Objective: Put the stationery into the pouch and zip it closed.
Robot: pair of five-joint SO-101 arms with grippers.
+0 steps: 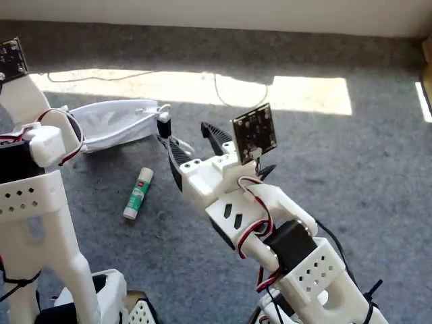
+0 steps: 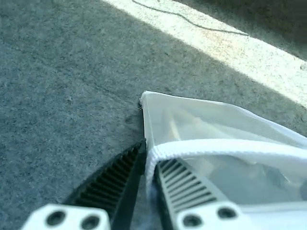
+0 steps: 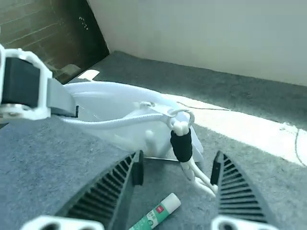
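The main risk is zipping too early. The glue stick (image 1: 138,194) lies on the carpet (image 1: 324,169) near the pouch (image 1: 115,125), outside it and not touching it. If my right jaws draw the zip pull (image 3: 181,143) now, the pouch would close without it. I judge the stick has to go in first.

A second risk is my left hold. My left jaws are pinched shut on just the white rim of the pouch, at the corner away from the pull. A hard tug from the pull end could drag the thin mesh out of them, or slide the whole pouch.

My right jaws are spread wide and empty, with the pull and its white cord between them. If they close off-centre they may catch only the cord and slip.

My left arm (image 1: 27,202) holds the pouch's far corner well up. My right arm (image 1: 270,223) stretches forward and tilts down toward the pull end.
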